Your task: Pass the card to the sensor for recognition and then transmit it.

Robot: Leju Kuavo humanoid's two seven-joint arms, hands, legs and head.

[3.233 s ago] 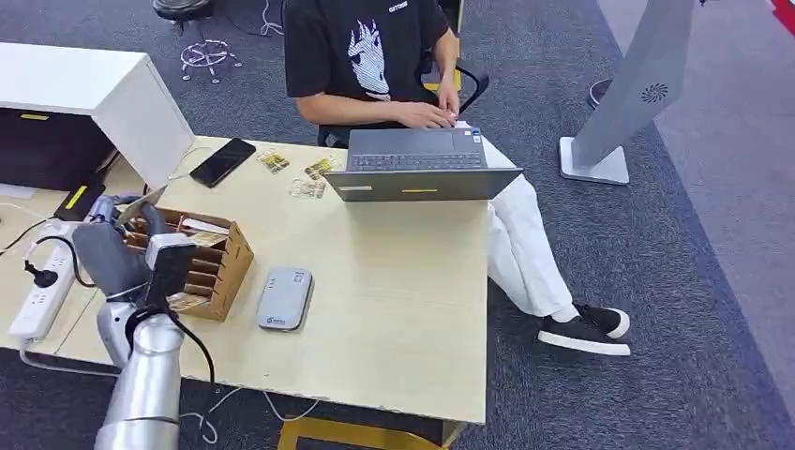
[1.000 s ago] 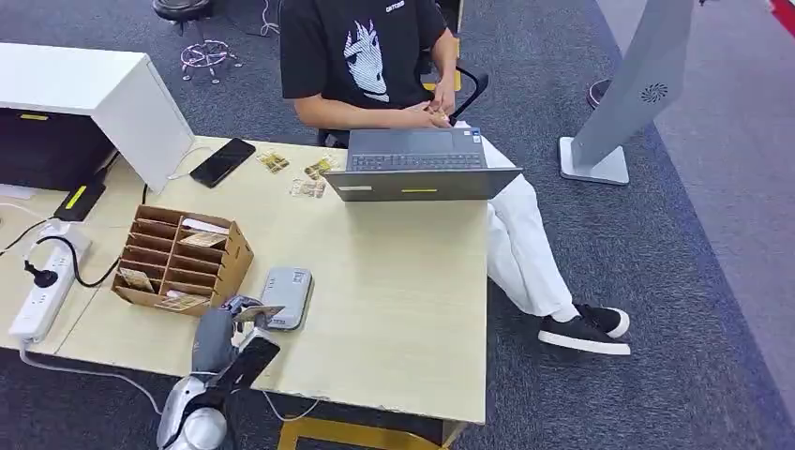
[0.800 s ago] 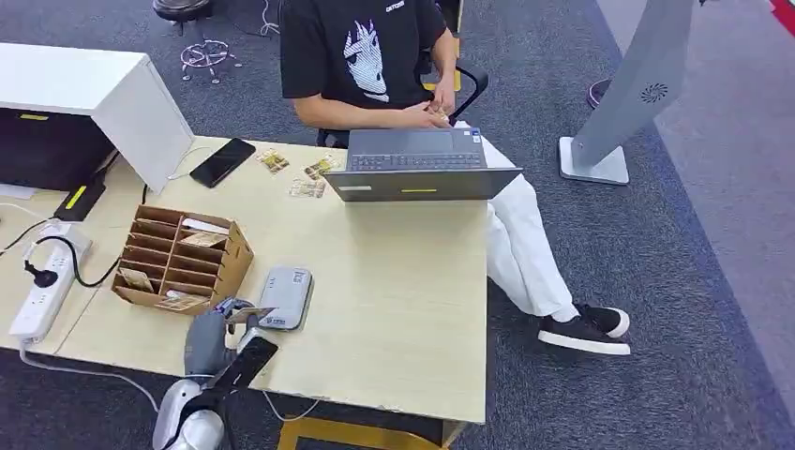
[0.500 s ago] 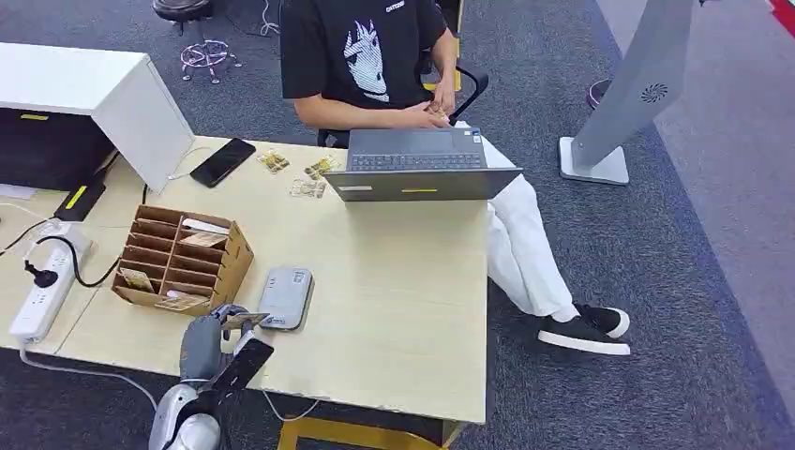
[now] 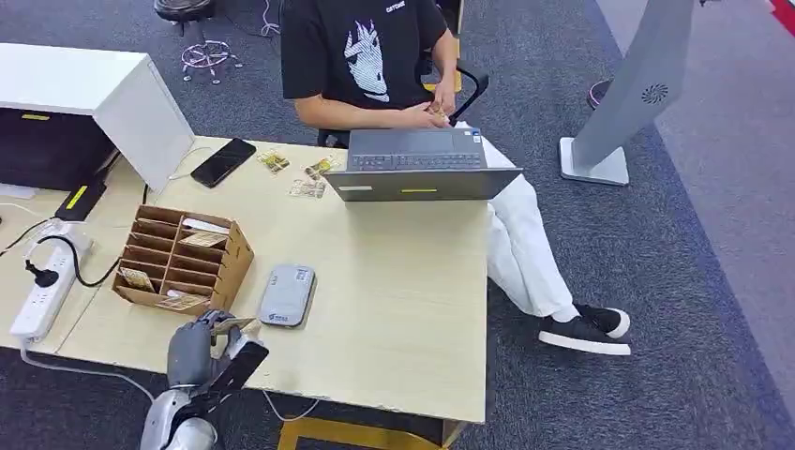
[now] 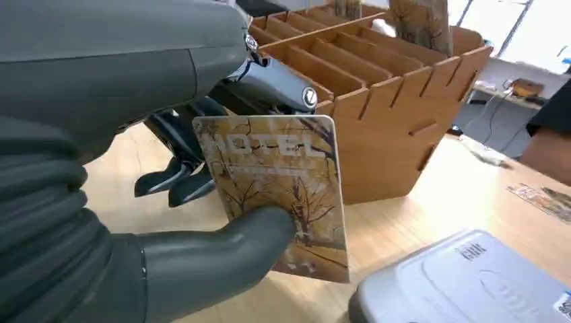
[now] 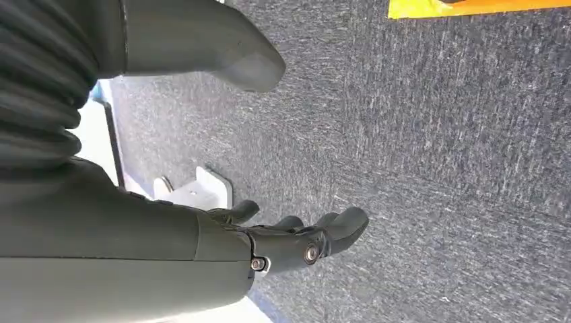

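A pale wooden desk point(image 5: 394, 309) stands on dark grey carpet, with a person in a black printed T-shirt point(image 5: 361, 52) seated at its far side behind an open grey laptop point(image 5: 419, 164). Near the desk's front edge the left robot hand point(image 5: 199, 349) pinches a brown hotel key card printed with bare trees point(image 6: 276, 188) between its thick grey thumb and darker fingers point(image 6: 176, 180); the card is held up off the desk. It is just beside the flat grey rounded card sensor point(image 5: 287, 295), not over it, and close to the front corner of the brown wooden slotted card rack point(image 5: 183, 260), which holds several more cards. A black phone point(image 5: 222, 161) lies toward the far left of the desk, and a white power strip point(image 5: 47, 281) sits at the left. The right robot hand point(image 7: 269, 245) hangs over the carpet holding nothing, its thumb well apart from its loosely bent fingers.
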